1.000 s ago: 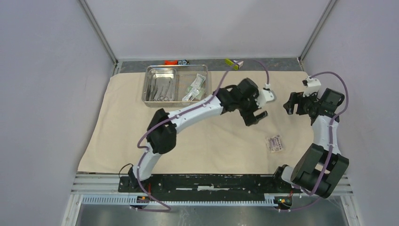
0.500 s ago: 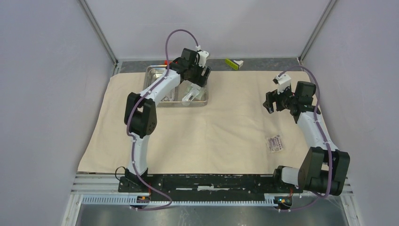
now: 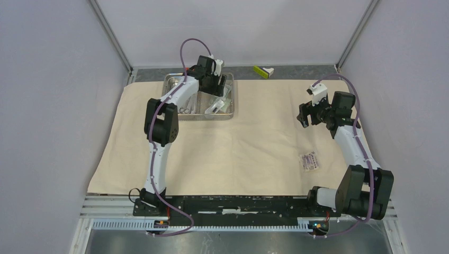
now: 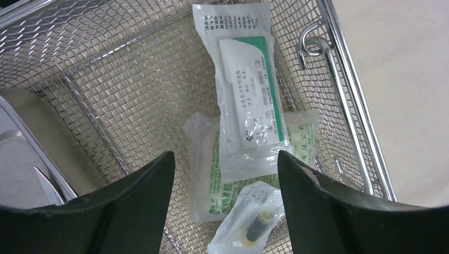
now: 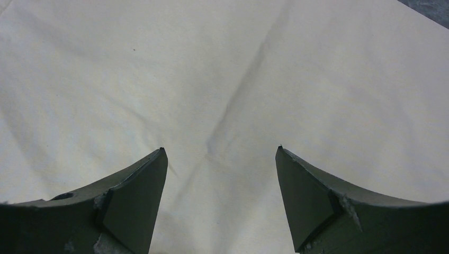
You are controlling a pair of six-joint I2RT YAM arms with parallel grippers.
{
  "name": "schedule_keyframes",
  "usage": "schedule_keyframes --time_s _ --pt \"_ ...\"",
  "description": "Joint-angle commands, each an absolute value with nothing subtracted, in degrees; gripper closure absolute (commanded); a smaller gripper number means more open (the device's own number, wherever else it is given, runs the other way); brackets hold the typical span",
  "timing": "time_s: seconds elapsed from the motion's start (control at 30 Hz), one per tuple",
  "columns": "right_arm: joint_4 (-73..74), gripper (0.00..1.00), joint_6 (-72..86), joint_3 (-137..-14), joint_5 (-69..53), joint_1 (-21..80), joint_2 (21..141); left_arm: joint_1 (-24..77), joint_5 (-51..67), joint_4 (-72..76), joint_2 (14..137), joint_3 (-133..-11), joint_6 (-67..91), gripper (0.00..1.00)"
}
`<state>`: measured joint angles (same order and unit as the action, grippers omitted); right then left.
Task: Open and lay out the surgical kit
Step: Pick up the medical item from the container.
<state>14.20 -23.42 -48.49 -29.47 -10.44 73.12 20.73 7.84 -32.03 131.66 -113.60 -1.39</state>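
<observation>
The beige cloth wrap point(image 3: 238, 143) lies spread flat over the table. At its back left stands the steel tray point(image 3: 198, 117), with thin metal instruments point(image 3: 182, 108) in its left half. My left gripper point(image 3: 214, 87) hangs open over the tray's right half, which is part of the outer wire-mesh basket. Below the left gripper point(image 4: 225, 153) lie three sealed packets: a long one with a green stripe point(image 4: 246, 90), a green-printed one point(image 4: 209, 185) beneath it, and a small one holding a dark piece point(image 4: 254, 222). Another packet point(image 3: 309, 161) rests on the cloth at the right. My right gripper point(image 3: 303, 114) point(image 5: 219, 151) is open above bare cloth.
A small yellow-green and white object point(image 3: 263, 70) lies on the grey strip behind the cloth. The mesh tray's wire handle point(image 4: 317, 45) runs along its right side. Enclosure walls with metal posts close in the left, back and right.
My left arm swung from the middle of the cloth back and left to above the tray, its jaws narrowing a little. My right arm shifted slightly left early on, then held still.
</observation>
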Motion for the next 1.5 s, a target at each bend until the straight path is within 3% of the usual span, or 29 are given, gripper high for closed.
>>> schedule_keyframes --time_s 0.0,0.37,0.8,1.03,1.13,1.47 --pt "12.51 0.18 -24.15 -48.09 -29.23 -10.36 73.61 19.81 11.63 -32.75 132.95 -117.92 2.58 0.23" --pt "12.74 0.18 -24.43 -47.99 -28.94 -10.37 74.02 18.31 15.55 -36.25 137.67 -121.95 7.42 0.28" --pt "13.47 0.18 -25.05 -48.24 -28.8 -10.37 74.76 15.63 26.36 -33.82 130.71 -111.37 9.71 0.22" --pt "13.71 0.18 -25.14 -48.34 -28.92 -10.37 75.19 14.6 27.95 -31.92 127.18 -105.99 9.54 0.24" --pt "13.84 0.18 -25.22 -48.39 -28.95 -10.33 75.33 14.33 28.57 -31.82 127.82 -106.21 9.62 0.32" --pt "14.15 0.18 -25.4 -48.52 -28.88 -10.37 75.26 13.89 30.23 -34.08 128.29 -109.97 8.68 0.74"
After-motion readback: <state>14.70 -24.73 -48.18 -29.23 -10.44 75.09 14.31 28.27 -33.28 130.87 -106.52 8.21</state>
